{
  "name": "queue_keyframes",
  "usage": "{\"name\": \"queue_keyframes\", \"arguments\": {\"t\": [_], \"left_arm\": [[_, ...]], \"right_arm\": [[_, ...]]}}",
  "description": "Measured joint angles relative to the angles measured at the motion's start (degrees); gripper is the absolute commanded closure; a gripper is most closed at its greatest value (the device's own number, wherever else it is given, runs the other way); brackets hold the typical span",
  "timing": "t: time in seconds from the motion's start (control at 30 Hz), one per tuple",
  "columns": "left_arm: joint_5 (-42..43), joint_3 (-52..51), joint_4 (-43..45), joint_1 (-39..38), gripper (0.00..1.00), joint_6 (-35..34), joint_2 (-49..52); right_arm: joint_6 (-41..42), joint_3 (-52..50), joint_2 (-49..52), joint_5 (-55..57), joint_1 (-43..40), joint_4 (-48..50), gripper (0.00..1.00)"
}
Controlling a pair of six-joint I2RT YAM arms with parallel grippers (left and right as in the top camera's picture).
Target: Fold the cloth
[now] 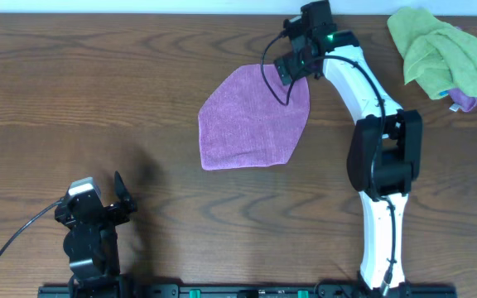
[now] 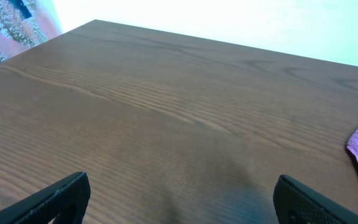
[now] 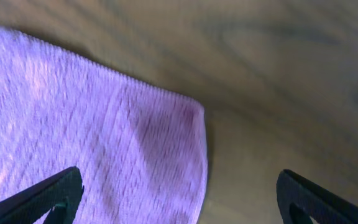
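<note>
Purple square microfibre cloth (image 1: 251, 124) lies mid-worktop (image 1: 98, 99), its far right corner directly beneath the right end effector (image 1: 292, 66), fingers apart and empty, while the left end effector (image 1: 106, 199), likewise apart, sits well away.

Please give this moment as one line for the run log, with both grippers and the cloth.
purple cloth: lying on table | right gripper: open, over cloth corner | left gripper: open, empty, away from cloth

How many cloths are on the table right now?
2 clearly: the purple cloth lies centre, the lime-green cloth is bunched at the overhead view's top right. A purple scrap under it may be a third.
</note>
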Motion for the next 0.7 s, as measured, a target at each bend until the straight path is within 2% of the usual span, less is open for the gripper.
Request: {"name": "queue_keyframes", "arguments": {"t": [0.1,0.23,0.5,0.7], "left_arm": [[0.0,0.0,0.0,0.0,0.05,0.0,0.0],[0.0,0.0,0.0,0.0,0.05,0.0,0.0],[0.0,0.0,0.0,0.0,0.05,0.0,0.0],[0.0,0.0,0.0,0.0,0.05,0.0,0.0]], "right_arm": [[-0.4,4.2,0.1,3.2,0.2,-8.0,0.01],[-0.6,9.7,-0.7,4.7,-0.1,-12.2,0.01],[-2.8,10.0,-10.7,5.1,-1.4,-27.8,0.01],[-3.1,8.2,-19.6,5.1,-2.5,-29.5,0.01]]}}
